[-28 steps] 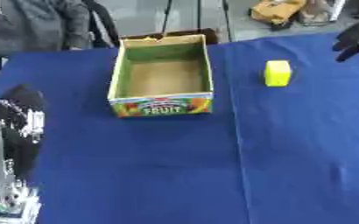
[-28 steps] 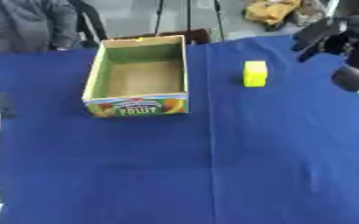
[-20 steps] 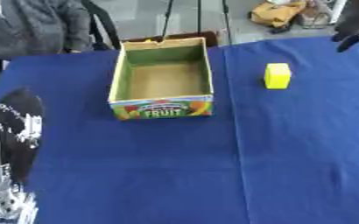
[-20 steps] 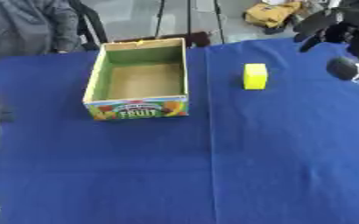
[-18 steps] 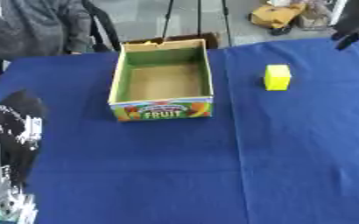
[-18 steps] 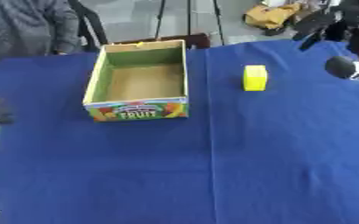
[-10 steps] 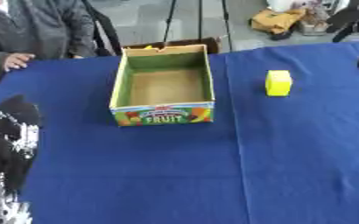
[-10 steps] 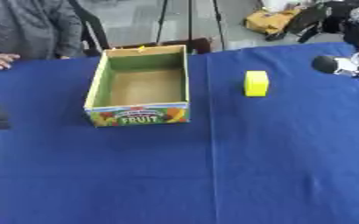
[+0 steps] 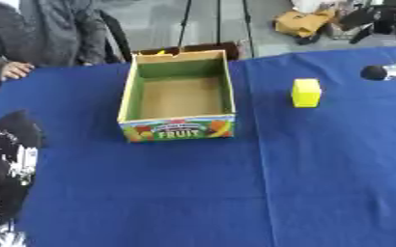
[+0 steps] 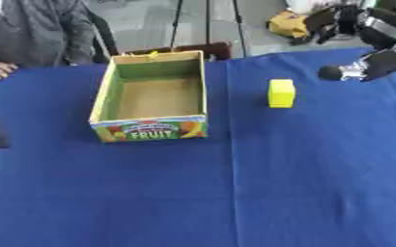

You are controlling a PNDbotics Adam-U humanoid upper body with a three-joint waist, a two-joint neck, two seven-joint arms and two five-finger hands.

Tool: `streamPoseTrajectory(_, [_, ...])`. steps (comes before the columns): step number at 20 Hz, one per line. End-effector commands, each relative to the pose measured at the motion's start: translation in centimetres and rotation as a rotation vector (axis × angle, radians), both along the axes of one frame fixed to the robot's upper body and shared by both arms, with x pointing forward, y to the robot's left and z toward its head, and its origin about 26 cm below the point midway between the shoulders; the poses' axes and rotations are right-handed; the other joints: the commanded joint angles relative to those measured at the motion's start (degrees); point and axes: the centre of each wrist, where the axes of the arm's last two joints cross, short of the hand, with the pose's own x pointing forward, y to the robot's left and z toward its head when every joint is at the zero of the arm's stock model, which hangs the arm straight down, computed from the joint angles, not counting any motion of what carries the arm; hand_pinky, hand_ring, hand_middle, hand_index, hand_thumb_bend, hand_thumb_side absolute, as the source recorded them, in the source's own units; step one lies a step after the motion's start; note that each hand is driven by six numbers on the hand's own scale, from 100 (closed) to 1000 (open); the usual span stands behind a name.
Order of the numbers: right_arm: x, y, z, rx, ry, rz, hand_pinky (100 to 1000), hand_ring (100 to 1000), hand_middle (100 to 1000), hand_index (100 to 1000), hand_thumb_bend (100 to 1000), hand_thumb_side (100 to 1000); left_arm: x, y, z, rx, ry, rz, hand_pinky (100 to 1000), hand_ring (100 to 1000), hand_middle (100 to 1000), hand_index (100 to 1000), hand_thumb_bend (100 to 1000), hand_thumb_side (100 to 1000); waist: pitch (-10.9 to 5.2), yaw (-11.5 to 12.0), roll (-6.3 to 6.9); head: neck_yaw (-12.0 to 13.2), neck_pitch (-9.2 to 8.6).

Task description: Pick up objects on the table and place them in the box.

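Block [image 9: 306, 92], yellow, stood upright on the blue cloth [image 9: 319, 183], well right of the box [image 9: 178, 99] and apart from it. Left-eye view: the box lay open and appeared empty, its printed fruit panel facing the robot. The left hand [image 9: 11, 159] rested low at the left edge, holding nothing; whether its fingers were straight or curled could not be told. Against the picture from a second earlier, block and box kept their relative places; the whole scene had shifted down, so the head had tilted, not the things.

Right-eye view: the right hand [image 10: 383, 43] hung at the upper right corner, beyond and right of the block, not touching it. Its fingers could not be made out, and nothing was seen in its grasp. Compared with the earlier pictures it had sunk a little but not yet closed on the block. Judged from this, the pick had not begun; the block awaited its first grasp.
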Motion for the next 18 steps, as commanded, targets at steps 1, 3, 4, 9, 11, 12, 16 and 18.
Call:
streamPoseTrajectory(1, [0.5,-0.7,1.1,-0.14,-0.017,0.037,783,924,896,874,709,465,0.0,0.1,1.1,0.018,-0.041,-0.027,566,586,594,784,494,637,-0.56,0.2,-0.2,-1.2,-1.22])
streamPoseTrajectory(3, [0.9,-1.0,1.0,-0.16,-0.004,0.028,794,932,902,876,703,449,0.0,0.0,1.3,0.019,-0.049,-0.038,566,586,594,785,492,638,-0.33,0.4,-0.27,-2.0,-1.53])
streamPoseTrajectory(4, [1.0,-1.2,1.0,-0.164,0.003,0.024,798,936,904,877,699,450,0.0,0.0,1.4,0.019,-0.052,-0.042,566,586,593,785,493,638,-0.25,0.5,-0.31,-2.3,-1.67])
streamPoseTrajectory(9, [1.7,-1.8,0.5,-0.197,0.063,0.014,837,967,922,887,671,464,0.0,-0.2,1.5,0.017,-0.057,-0.058,566,585,593,785,497,639,0.17,1.1,-0.4,-3.5,-2.5])
streamPoseTrajectory(11, [2.0,-1.8,0.3,-0.208,0.082,0.012,845,969,924,887,664,463,0.0,-0.3,1.5,0.015,-0.062,-0.064,565,584,593,785,497,639,0.38,1.2,-0.44,-3.8,-2.87])
streamPoseTrajectory(12, [2.2,-1.7,0.3,-0.213,0.09,0.011,850,971,925,888,663,464,0.0,-0.3,1.5,0.015,-0.063,-0.069,566,584,593,785,498,640,0.51,1.3,-0.47,-4.0,-3.05])
streamPoseTrajectory(16, [2.7,-1.7,-0.3,-0.258,0.127,0.003,865,977,930,893,664,468,0.1,-0.8,1.8,0.017,-0.076,-0.099,566,584,591,785,499,638,0.99,2.3,-0.61,-5.4,-4.11])
streamPoseTrajectory(18, [2.8,-1.7,-0.7,-0.286,0.146,0.0,868,978,931,893,666,468,0.1,-0.9,1.9,0.02,-0.082,-0.116,565,583,588,785,499,638,1.25,2.8,-0.54,-6.3,-4.69])
